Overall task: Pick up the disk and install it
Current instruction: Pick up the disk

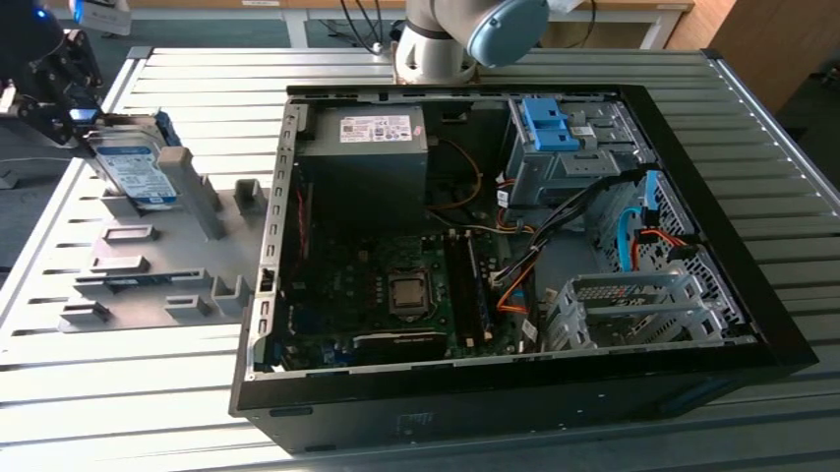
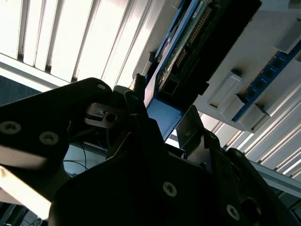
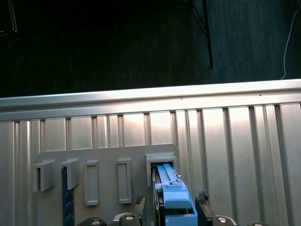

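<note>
The disk [image 1: 132, 173] is a silver-grey drive with a white-and-blue label and blue side rails. It stands on edge, slightly tilted, at the far left end of the grey holder plate [image 1: 157, 265], at the exterior view's left. My dark gripper [image 1: 94, 136] sits over its top end. In the first wrist view the disk's blue rail [image 3: 172, 193] runs from a slot in the plate up between the gripper [image 3: 171, 211] fingers. In the second wrist view the blue rail [image 2: 162, 117] lies between the two fingers [image 2: 188, 129], which stand open around it.
An open computer case [image 1: 459, 90] lies on the slatted metal table [image 1: 132, 393], right of the holder plate. Inside are a dark box with a white sticker [image 1: 368, 147], a blue latch on a grey cage [image 1: 552, 128], cables and a perforated metal bay [image 1: 630, 310].
</note>
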Tool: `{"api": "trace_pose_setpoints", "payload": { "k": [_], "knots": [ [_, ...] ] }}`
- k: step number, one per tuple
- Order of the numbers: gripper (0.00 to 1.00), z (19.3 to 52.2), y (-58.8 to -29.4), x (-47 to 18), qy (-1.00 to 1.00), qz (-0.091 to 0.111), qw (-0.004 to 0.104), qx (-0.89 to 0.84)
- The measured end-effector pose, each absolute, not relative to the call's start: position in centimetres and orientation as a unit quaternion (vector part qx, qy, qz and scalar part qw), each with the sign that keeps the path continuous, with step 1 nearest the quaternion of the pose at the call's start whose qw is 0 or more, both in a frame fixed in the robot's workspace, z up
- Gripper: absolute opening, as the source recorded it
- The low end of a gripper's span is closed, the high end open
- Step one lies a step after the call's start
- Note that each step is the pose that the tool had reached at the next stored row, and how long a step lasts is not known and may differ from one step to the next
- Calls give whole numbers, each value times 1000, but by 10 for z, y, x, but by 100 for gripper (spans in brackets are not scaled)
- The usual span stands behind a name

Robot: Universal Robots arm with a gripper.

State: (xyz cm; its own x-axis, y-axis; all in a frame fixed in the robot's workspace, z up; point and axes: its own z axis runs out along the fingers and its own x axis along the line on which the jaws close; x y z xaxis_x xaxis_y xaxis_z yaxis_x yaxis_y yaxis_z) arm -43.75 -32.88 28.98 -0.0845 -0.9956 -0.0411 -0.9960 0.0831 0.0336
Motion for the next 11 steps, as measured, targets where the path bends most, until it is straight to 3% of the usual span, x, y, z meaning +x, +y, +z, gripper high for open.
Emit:
{"api": "trace_pose_setpoints", "payload": {
  "k": [7, 8, 11],
  "knots": [
    [51, 288, -328, -437, 736, 26, 4, -677],
    [45, 288, -328, -437, 736, 26, 4, -677],
    [43, 288, -328, -437, 736, 26, 4, -677]
  ]
}}
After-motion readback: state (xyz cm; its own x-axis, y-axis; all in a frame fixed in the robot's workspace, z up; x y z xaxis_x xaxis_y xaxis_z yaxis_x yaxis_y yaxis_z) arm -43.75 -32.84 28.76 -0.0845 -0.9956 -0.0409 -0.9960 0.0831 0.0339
